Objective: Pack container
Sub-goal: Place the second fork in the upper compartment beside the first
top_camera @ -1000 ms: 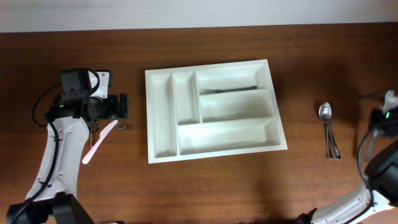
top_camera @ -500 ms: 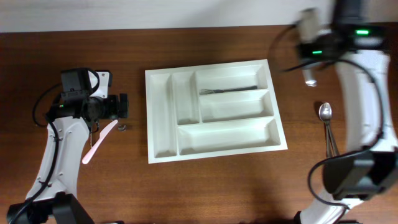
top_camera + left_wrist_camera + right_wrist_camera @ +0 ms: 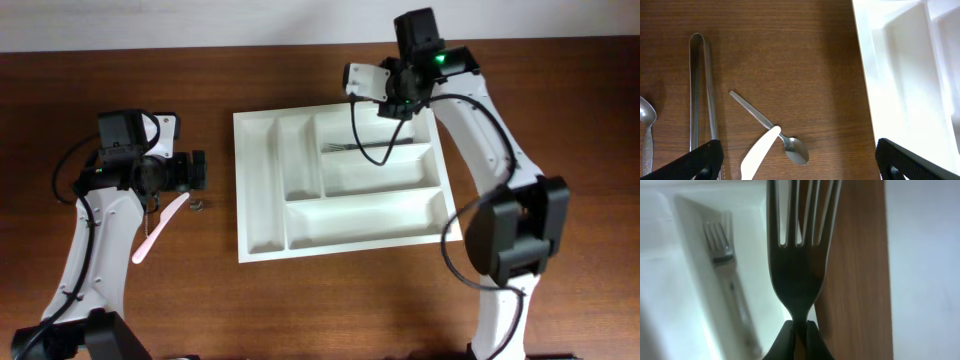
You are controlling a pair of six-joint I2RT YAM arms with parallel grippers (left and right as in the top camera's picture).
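The white cutlery tray [image 3: 258, 236] lies in the middle of the table, and its left edge shows in the left wrist view [image 3: 900, 75]. One metal fork [image 3: 368, 146] lies in its upper right compartment, also seen in the right wrist view [image 3: 720, 250]. My right gripper [image 3: 396, 100] hangs over that compartment's far edge. In the right wrist view the gripper [image 3: 799, 330] is shut on a second metal fork [image 3: 800, 265], tines pointing away. My left gripper [image 3: 196, 172] is open and empty left of the tray; in its wrist view [image 3: 800, 162] it is above a small spoon [image 3: 790, 145].
Left of the tray lie a pale plastic knife [image 3: 160, 228], the small spoon [image 3: 198, 206], metal tongs [image 3: 700, 90] and another spoon [image 3: 645, 120]. My right arm [image 3: 500, 170] stretches over the table's right side and covers what lies there.
My right arm has swung in from the right edge to above the tray's upper right compartment, with a fork in its jaws. The left arm has not moved.
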